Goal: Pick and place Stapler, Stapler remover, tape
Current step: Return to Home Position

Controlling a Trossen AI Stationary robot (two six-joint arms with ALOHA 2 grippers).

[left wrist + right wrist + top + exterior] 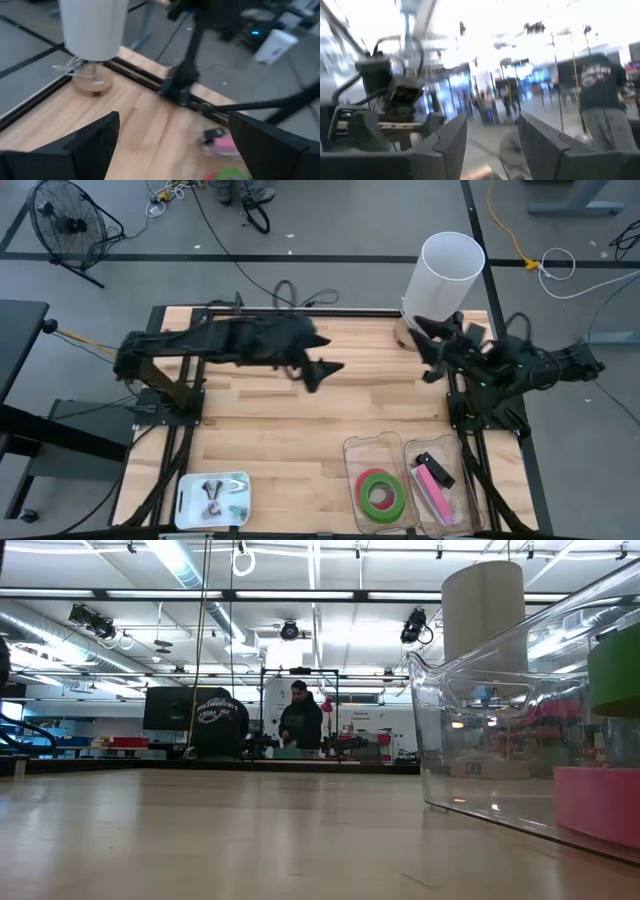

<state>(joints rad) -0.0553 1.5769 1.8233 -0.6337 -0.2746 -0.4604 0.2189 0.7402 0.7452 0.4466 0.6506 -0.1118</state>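
Green tape (396, 502) lies with a red-pink roll in the clear bin (375, 439), lower right of centre. I judge it light, stiff and smooth: pinch across the band, one finger through the centre. Left gripper (322, 370) spread over mid-bench (260, 430); right gripper (432, 352) spread, upper right.

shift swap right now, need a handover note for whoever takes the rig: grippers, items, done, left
Left gripper: open, empty, stretched out above mid-table.
Right gripper: open, empty, beside the white cylinder.
Tape rolls lie in the clear bin, the pink stapler in the second clear bin, and the staple removers in the white bin.
Done: sorting looks finished.
Left: bring both arms home.
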